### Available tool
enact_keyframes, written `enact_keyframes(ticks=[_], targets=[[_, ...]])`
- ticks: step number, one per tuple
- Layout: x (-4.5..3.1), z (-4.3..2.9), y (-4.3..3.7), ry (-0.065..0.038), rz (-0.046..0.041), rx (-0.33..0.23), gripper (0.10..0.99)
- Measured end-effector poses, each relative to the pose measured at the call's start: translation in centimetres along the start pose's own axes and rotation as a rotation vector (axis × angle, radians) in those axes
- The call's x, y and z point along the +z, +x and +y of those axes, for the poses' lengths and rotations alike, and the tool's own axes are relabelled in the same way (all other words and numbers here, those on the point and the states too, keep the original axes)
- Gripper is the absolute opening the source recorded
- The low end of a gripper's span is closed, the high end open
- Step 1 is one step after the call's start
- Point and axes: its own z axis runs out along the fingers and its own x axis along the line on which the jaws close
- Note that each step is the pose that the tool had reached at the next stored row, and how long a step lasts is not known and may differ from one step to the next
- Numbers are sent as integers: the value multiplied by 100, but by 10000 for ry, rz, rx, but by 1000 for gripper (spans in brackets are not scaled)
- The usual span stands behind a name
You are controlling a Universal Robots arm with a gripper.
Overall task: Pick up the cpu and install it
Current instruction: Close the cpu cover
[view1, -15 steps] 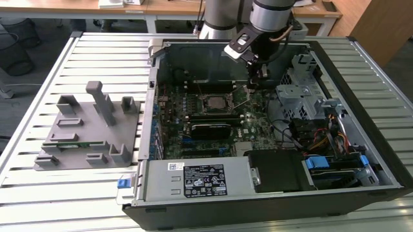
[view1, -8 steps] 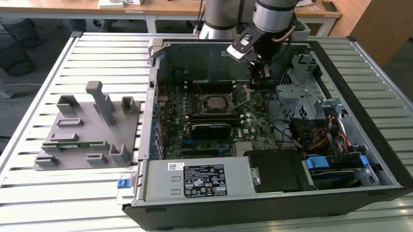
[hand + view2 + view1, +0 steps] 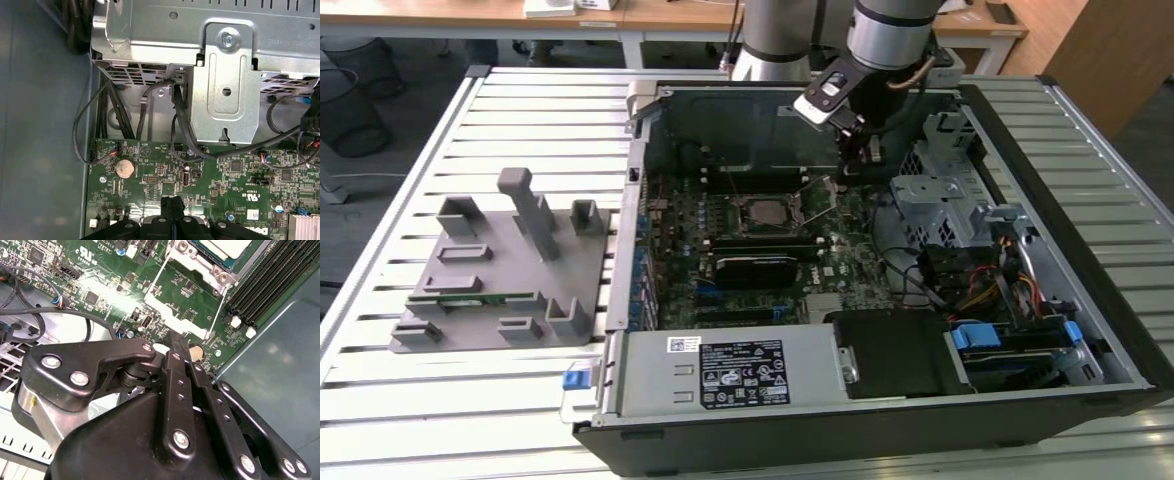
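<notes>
The cpu (image 3: 226,246) sits in the socket (image 3: 197,262).

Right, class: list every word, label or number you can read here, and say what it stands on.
Large sticker on the power supply box: black print, too small to read.
Small label beside it: also unreadable.
Motherboard: white markings, too small to read.

A pale slatted metal surface (image 3: 520,110) carries 2 things. An open black computer case (image 3: 854,440) lies on its side across the middle and the exterior view's right, its inside facing up. Just beside it, toward the exterior view's left, sits a grey plastic holder (image 3: 507,270) with upright posts and slots. A green memory stick (image 3: 480,298) rests in 1 slot.
</notes>
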Motion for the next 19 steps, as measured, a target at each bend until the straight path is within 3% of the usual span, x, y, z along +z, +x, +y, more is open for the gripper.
enact_keyframes(ticks=[9, 16, 19], targets=[[68, 65, -1, 51, 2, -1, 106], [190, 66, 1, 87, 5, -1, 106], [192, 55, 1, 90, 3, -2, 106]])
